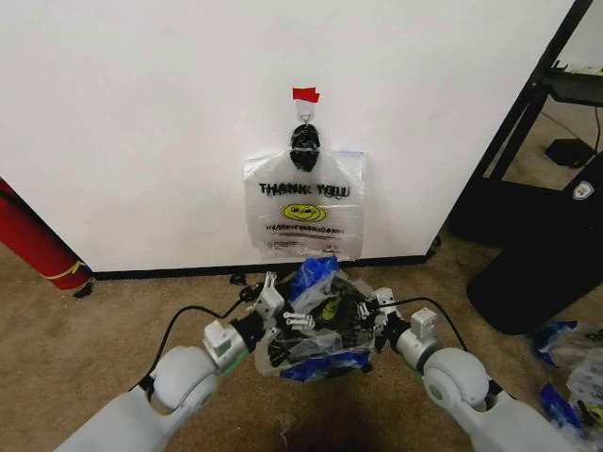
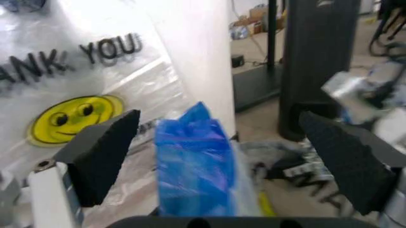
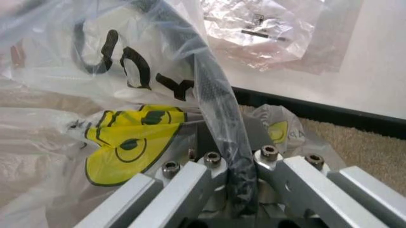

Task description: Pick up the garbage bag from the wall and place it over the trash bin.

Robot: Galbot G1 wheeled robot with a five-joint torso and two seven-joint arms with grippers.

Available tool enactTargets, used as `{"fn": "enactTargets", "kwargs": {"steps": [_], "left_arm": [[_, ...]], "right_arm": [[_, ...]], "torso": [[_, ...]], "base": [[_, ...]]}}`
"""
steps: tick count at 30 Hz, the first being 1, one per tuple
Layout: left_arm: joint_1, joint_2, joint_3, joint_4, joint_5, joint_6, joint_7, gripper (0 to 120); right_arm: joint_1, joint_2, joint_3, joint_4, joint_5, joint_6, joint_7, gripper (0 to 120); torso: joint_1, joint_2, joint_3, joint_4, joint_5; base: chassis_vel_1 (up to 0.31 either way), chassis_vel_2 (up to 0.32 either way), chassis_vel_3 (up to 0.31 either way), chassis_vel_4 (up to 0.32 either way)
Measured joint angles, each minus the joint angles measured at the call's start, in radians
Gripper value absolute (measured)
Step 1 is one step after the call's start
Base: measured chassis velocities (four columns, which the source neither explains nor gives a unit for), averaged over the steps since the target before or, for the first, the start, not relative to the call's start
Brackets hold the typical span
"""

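Note:
The garbage bag (image 1: 316,320), see-through with blue patches and a yellow smiley, is bunched low in front of the wall (image 1: 141,122), draped over the dark trash bin (image 1: 290,352) that shows through the film. My left gripper (image 1: 274,299) is at the bag's left side. In the left wrist view it (image 2: 219,118) is open, a blue fold of the bag (image 2: 190,161) standing between its black pads (image 2: 101,156). My right gripper (image 1: 377,315) is at the bag's right side. In the right wrist view it (image 3: 235,166) is shut on bag film (image 3: 127,142) wrapped over a black curved strip.
A second smiley bag (image 1: 303,212) with black knotted handles hangs from the hook under red tape (image 1: 305,94). A long red cylinder (image 1: 33,245) leans at the left. Black stands (image 1: 528,254) and loose bags (image 1: 570,377) take up the right. Brown carpet lies around the bin.

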State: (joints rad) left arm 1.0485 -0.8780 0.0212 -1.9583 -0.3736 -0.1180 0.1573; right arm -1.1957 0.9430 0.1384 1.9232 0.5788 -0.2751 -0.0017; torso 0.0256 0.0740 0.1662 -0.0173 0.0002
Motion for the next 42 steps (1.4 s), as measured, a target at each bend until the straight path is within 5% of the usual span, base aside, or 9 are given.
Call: {"fn": "enactTargets", "kwargs": {"steps": [4,28,42], "left_arm": [[-0.012,0.004,0.002,0.017,0.014,0.013,-0.012,90],[0.054,0.026,-0.068,0.002,0.018,0.013,-0.012,2],[0.069,0.048,-0.096,-0.013,0.021,0.032,-0.016,0]], "right_arm": [[-0.008,0.0,0.0,0.012,-0.01,0.0,-0.005,0],[-0.033,0.004,0.007,0.052,-0.042,0.011,-0.04,0],[-0.038,-0.012,0.027,0.03,-0.152,0.1,-0.118,0]], "torso": [[0.0,0.0,0.0,0.0002,-0.0003],[0.0,0.0,0.0,0.0002,-0.0002],[0.0,0.0,0.0,0.0001,-0.0002]], "base": [[0.0,0.0,0.0,0.0],[0.0,0.0,0.0,0.0],[0.0,0.0,0.0,0.0]]}}
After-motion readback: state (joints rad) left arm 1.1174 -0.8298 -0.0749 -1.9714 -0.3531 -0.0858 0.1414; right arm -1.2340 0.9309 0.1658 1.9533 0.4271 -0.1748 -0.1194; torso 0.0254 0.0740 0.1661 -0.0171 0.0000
